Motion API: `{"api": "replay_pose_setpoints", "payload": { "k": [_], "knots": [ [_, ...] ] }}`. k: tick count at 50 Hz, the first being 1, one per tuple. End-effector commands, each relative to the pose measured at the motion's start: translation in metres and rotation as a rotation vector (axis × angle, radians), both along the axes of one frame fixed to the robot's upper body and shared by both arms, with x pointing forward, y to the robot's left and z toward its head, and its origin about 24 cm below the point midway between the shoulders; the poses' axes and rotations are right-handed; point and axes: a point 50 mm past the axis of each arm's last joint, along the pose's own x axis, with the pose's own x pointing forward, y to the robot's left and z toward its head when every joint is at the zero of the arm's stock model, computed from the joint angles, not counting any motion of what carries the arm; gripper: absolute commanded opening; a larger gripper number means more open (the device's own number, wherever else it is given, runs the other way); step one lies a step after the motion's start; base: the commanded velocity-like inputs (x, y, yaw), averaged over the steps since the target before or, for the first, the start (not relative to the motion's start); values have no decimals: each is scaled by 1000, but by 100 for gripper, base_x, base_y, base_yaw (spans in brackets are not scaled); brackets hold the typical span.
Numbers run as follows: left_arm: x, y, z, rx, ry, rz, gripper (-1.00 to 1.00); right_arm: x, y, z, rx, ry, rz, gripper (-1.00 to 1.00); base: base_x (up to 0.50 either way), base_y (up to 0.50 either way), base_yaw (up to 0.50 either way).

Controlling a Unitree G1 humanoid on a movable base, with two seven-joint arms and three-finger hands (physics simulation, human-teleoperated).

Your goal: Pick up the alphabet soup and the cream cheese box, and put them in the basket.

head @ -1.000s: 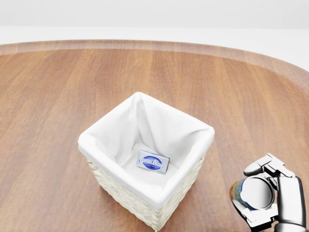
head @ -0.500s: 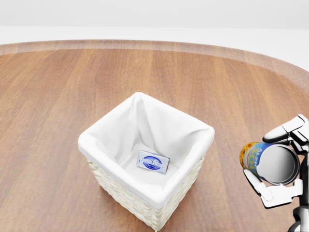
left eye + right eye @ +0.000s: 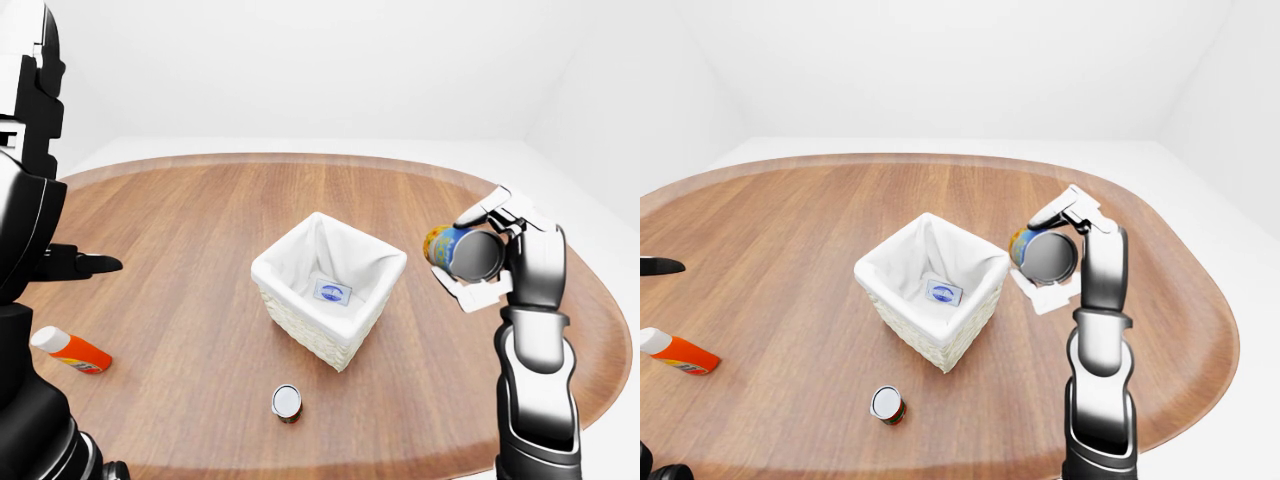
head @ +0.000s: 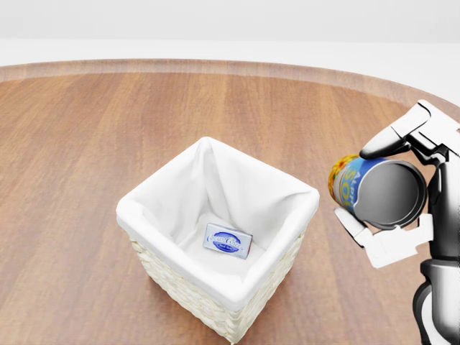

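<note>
Right hand (image 4: 402, 198) clamped on alphabet soup (image 4: 374, 190), can tipped sideways; basket (image 4: 215, 287) lower left of it, cream cheese box (image 4: 227, 240) inside.

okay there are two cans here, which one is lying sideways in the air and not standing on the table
The alphabet soup can, held on its side in the right hand to the right of the basket. The other, a small can, stands upright on the table below the basket.
</note>
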Motion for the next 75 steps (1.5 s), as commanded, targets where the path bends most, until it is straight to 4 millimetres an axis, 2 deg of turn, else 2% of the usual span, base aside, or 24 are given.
{"api": "replay_pose_setpoints", "payload": {
  "k": [1,7,13,26,44,49,53,58,62,65,70,75],
  "knots": [
    [0,0,0,3,2,2,100,2,19,30,-79,-119,68,-100,0,0,0],
    [0,0,1,2,3,2,100,8,35,45,-130,-168,124,-100,0,0,0],
    [1,0,0,1,4,2,100,15,41,57,-154,-198,160,-100,0,0,0],
    [2,1,-1,-2,7,4,100,37,58,61,-178,-168,227,-100,0,0,0],
    [0,0,0,1,6,5,100,90,89,33,-167,44,278,-100,0,0,0],
    [1,1,-1,-8,2,-2,100,106,96,17,-184,136,271,-100,0,0,0],
    [1,1,-1,-9,0,-4,100,112,101,9,-203,179,275,-100,0,0,0],
    [2,1,-2,-15,-2,-9,100,123,111,-11,-244,272,261,-100,0,0,0],
    [1,1,-1,-12,-2,-8,100,128,117,-17,-276,309,262,-100,0,0,0],
    [1,1,0,-6,0,-3,100,138,122,-30,-329,379,237,-100,0,0,0],
    [2,1,-1,-12,-2,-7,100,147,124,-30,-335,414,235,-100,0,0,0],
    [1,1,0,-6,0,-6,100,155,131,-39,-379,487,250,-100,0,0,0]
  ]
}}
